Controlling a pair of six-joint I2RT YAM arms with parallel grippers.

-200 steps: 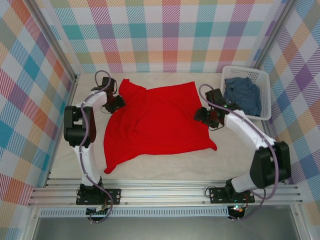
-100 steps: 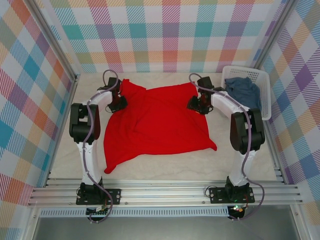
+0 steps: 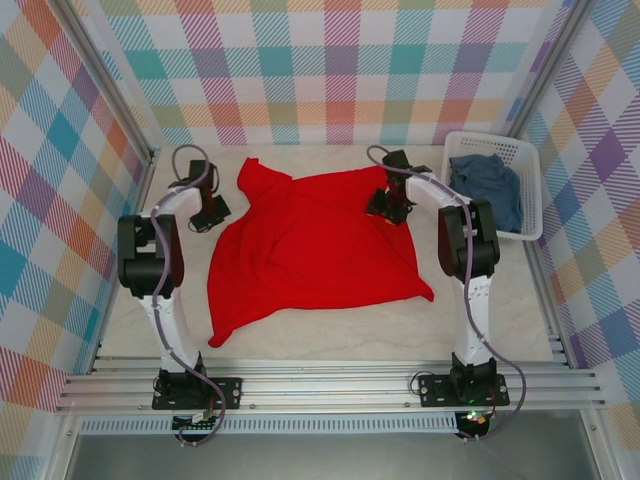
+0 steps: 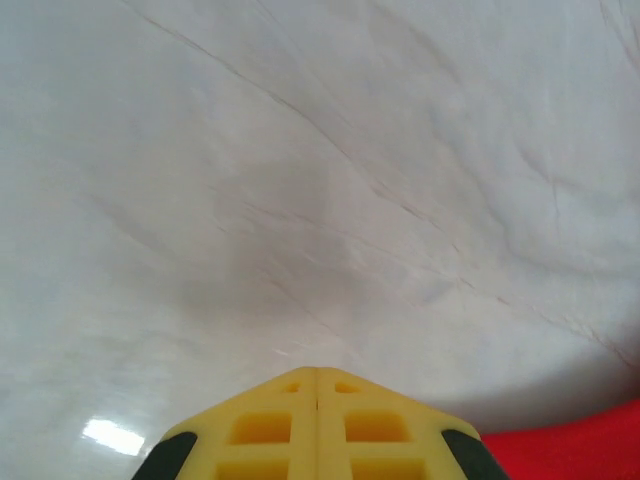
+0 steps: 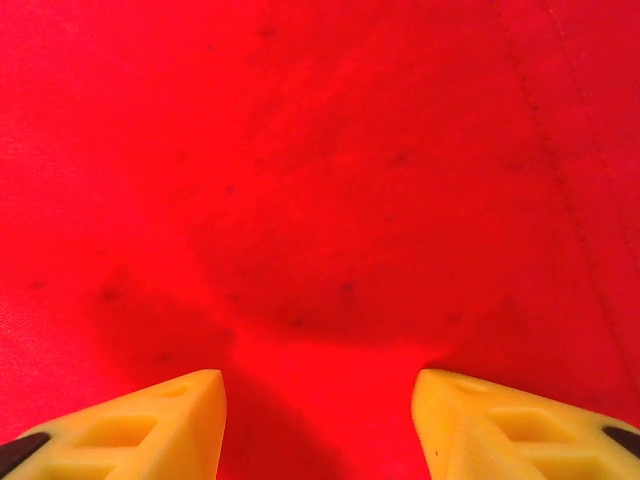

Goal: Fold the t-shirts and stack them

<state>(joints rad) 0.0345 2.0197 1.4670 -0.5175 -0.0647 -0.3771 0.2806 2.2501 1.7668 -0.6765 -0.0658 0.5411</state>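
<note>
I see the red t-shirt (image 3: 310, 245) spread out mid-table and the blue-grey t-shirt (image 3: 487, 190) bundled in the white basket (image 3: 492, 142) at far right. Right gripper (image 5: 318, 385): jaws apart, directly over red cloth near the shirt's far right corner. Left gripper (image 4: 317, 385): jaws closed on nothing, over bare table (image 4: 300, 180), beside the shirt's left edge.

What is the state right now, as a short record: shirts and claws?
red t-shirt: spread unfolded on the table
blue-grey t-shirt: bunched in the white basket
left claw: shut, over bare table beside the red t-shirt's left edge
right claw: open, above the red t-shirt's far right corner
stack: not started
</note>
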